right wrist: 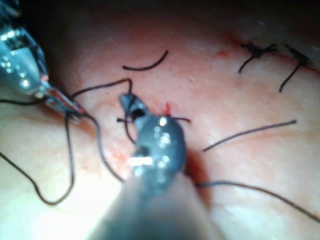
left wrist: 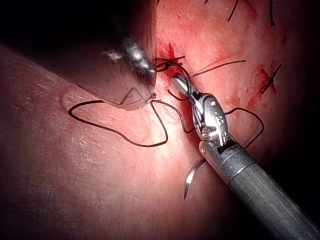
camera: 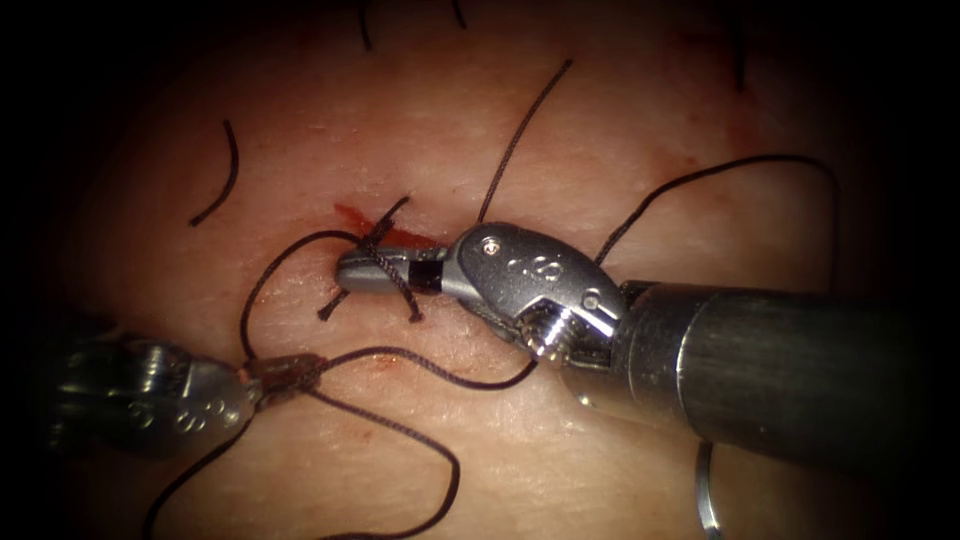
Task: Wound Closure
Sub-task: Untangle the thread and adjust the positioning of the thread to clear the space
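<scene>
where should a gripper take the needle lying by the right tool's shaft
Probably the mid-curve of the needle, from the side away from the right tool's shaft, which hides its other end; it lies loose on the tissue, right of the cut. Left gripper holds the thread; the right gripper's hold at the cut is unclear.

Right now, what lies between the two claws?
In the endoscope view, thread on bare tissue lies between left claw and right claw.

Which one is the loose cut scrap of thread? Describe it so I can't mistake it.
Start at the red fluid on the cut. Go up and left across bare tissue to a short curved cut end of thread. It lies alone, joined to nothing.
</scene>
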Controlling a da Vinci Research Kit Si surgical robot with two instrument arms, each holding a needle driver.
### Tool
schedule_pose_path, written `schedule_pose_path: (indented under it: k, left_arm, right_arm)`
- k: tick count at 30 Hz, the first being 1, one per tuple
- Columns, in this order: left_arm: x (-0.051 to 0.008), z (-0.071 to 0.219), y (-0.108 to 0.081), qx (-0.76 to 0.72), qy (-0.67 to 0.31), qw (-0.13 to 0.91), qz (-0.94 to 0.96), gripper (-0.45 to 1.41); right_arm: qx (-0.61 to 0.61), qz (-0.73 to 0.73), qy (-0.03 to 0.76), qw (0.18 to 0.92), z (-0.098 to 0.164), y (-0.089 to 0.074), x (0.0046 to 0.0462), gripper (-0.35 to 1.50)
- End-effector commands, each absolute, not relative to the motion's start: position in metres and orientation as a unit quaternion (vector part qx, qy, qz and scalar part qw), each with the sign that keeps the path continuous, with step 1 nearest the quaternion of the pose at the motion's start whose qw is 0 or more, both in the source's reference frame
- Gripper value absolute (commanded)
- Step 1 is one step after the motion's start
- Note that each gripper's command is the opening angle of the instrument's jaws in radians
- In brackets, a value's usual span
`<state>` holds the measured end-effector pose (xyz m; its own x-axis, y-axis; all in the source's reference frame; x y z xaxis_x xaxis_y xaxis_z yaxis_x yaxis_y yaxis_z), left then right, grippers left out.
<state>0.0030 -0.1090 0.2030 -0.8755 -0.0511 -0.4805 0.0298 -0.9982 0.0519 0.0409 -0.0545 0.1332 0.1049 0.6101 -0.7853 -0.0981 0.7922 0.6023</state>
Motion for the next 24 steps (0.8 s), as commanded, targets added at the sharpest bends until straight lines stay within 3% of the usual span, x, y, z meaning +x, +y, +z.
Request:
schedule_pose_path:
  k: [1, 11, 13, 18, 24]
  left_arm:
    - [0.0025, 0.2038, -0.1096, 0.249, -0.02, 0.021, -0.968, -0.45]
    - [0.0008, 0.2083, -0.1081, 0.256, -0.024, 0.02, -0.966, -0.45]
    - [-0.0011, 0.2105, -0.1093, 0.262, -0.017, 0.024, -0.965, -0.45]
    - [-0.0042, 0.2112, -0.1109, 0.272, -0.008, 0.034, -0.962, -0.45]
    - [-0.003, 0.2071, -0.1096, 0.279, -0.025, 0.035, -0.959, -0.45]
  right_arm:
    - [0.206, 0.248, 0.623, 0.713, 0.1335, -0.0551, 0.042, -0.13]
    - [0.204, 0.244, 0.63, 0.709, 0.1342, -0.0558, 0.0429, -0.16]
    - [0.2, 0.25, 0.645, 0.694, 0.1342, -0.0556, 0.0428, -0.35]
    - [0.17, 0.28, 0.67, 0.666, 0.1343, -0.0558, 0.0433, -0.35]
    - [0.17, 0.266, 0.659, 0.683, 0.135, -0.058, 0.0459, -0.35]
